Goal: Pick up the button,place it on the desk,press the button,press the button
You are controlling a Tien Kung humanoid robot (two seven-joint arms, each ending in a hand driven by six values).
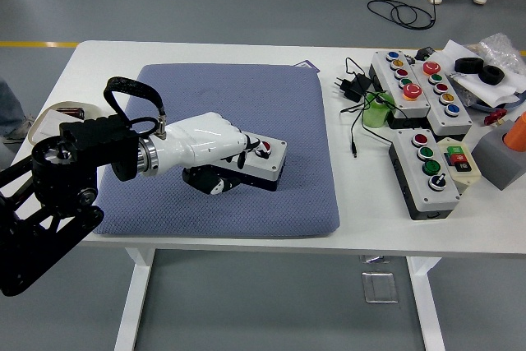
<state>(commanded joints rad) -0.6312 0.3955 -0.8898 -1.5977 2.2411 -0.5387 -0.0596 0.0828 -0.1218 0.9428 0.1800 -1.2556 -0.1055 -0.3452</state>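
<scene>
**Pressing stage, button box on pad**

Button box (251, 166) lying on blue pad (246, 96), right of pad centre, about midway front to back. Red button (265, 149) visible at box's right end; others hidden under left hand (209, 142). Fingers curled down over box top, apparently pressing rather than gripping; contact itself hidden. Pick-up and set-down judged done; presses under way or left. Open pad behind and left of box. Other button boxes (427, 166) and cables (357, 92) well right of pad. Right arm unseen.
</scene>
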